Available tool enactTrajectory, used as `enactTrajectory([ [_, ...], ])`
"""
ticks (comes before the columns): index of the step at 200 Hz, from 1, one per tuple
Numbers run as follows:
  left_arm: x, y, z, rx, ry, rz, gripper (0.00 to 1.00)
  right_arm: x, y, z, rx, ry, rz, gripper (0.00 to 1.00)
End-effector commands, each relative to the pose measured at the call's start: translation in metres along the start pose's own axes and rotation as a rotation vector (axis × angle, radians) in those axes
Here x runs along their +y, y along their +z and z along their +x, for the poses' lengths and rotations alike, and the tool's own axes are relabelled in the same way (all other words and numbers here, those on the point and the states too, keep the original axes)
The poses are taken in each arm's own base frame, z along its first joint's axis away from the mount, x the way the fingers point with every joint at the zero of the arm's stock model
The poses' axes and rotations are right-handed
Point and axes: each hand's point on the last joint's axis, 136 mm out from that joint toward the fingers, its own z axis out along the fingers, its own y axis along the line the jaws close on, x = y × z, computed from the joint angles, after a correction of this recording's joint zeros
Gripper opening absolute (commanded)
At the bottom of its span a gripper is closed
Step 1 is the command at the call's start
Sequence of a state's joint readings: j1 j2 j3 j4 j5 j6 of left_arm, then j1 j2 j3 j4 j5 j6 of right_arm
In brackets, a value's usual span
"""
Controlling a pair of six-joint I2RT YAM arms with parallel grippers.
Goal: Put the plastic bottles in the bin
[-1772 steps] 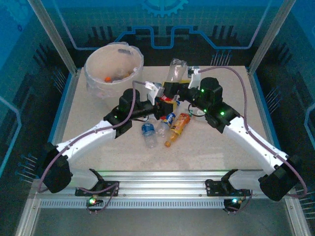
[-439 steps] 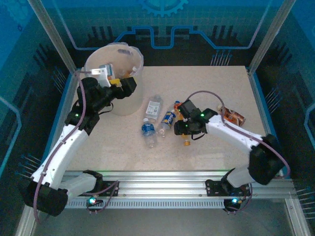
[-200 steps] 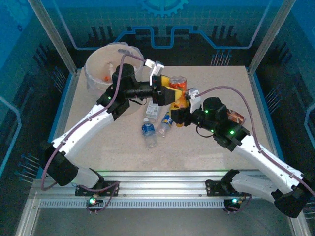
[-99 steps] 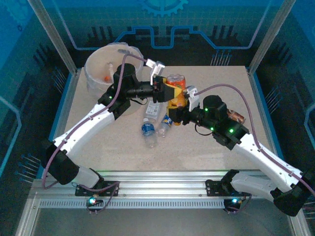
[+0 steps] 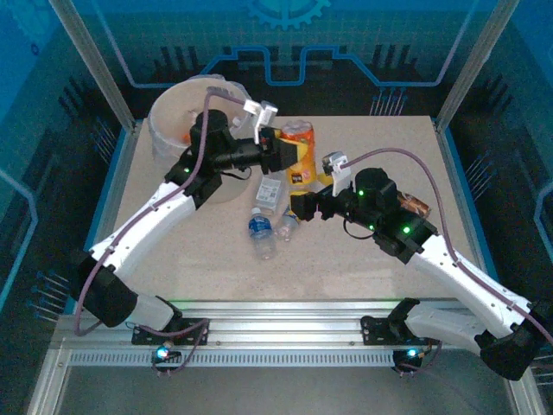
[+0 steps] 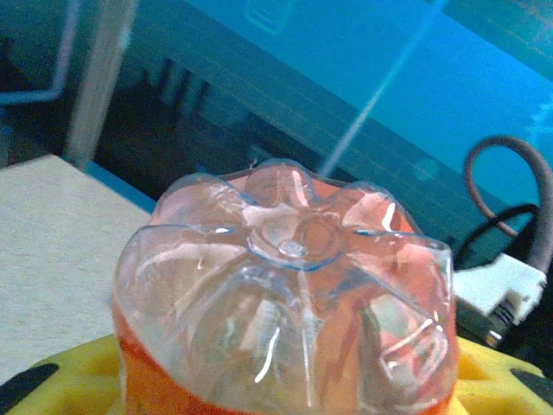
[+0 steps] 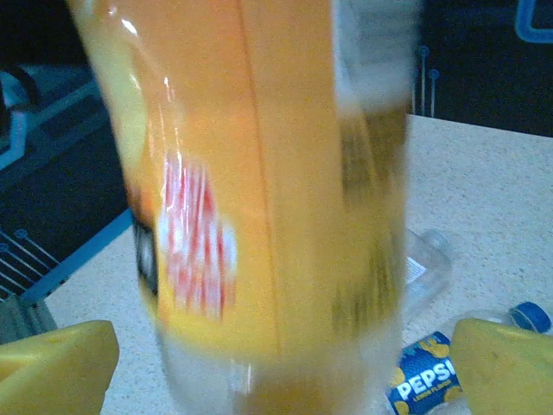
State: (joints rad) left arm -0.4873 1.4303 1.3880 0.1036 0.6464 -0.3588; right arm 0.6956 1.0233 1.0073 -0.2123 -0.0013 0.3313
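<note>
Pinching the orange bottle (image 5: 302, 143) above the table (image 5: 389, 147), just right of the upper centre of the overhead frame, the left gripper (image 5: 289, 162) is clamping it across the body. The bottle's clear lobed base (image 6: 289, 246) is facing the left wrist camera, with a yellow finger (image 6: 69, 376) showing at the lower left corner. The right gripper (image 5: 304, 201) is sitting just below the bottle with its jaws spread wide. In its own wrist view the yellow fingers (image 7: 52, 363) are standing apart at both lower corners, with the blurred bottle (image 7: 268, 190) rising between them. The bin (image 5: 160, 130) is standing at the upper left of the overhead frame, well left of the held bottle. A clear white-labelled bottle (image 5: 270, 190), a blue-labelled bottle (image 5: 259, 232) and a Pepsi bottle (image 5: 286, 226) are lying near the centre of the table. A reddish bottle (image 5: 413, 206) is lying to the right, beside the right arm.
</note>
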Motion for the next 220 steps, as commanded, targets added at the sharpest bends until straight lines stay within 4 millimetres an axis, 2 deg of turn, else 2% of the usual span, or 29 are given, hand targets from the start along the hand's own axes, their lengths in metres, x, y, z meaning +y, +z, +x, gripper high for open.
enactTrajectory([
  [1, 0.006, -0.032, -0.034, -0.097, 0.117, -0.126, 0.39, -0.003, -0.014, -0.013, -0.037, -0.011, 0.05, 1.0],
  [40, 0.025, -0.078, -0.075, -0.189, 0.221, -0.312, 0.39, -0.016, -0.029, -0.019, -0.075, 0.009, 0.128, 1.0],
  [77, 0.029, -0.119, -0.117, -0.276, 0.333, -0.464, 0.38, -0.032, -0.038, -0.016, -0.087, 0.026, 0.217, 1.0],
  [127, 0.047, -0.177, -0.162, -0.347, 0.453, -0.718, 0.38, -0.053, -0.037, -0.007, -0.039, 0.071, 0.318, 1.0],
  [153, 0.064, -0.203, -0.175, -0.346, 0.531, -0.866, 0.38, -0.066, -0.037, -0.001, -0.017, 0.101, 0.384, 1.0],
  [179, 0.087, -0.216, -0.18, -0.326, 0.587, -0.967, 0.38, -0.072, -0.036, 0.002, -0.005, 0.129, 0.394, 1.0],
  [196, 0.104, -0.217, -0.177, -0.297, 0.58, -0.992, 0.37, -0.075, -0.036, 0.004, 0.002, 0.148, 0.398, 1.0],
  [220, 0.134, -0.217, -0.162, -0.234, 0.536, -1.034, 0.38, -0.081, -0.037, 0.007, 0.014, 0.175, 0.421, 1.0],
])
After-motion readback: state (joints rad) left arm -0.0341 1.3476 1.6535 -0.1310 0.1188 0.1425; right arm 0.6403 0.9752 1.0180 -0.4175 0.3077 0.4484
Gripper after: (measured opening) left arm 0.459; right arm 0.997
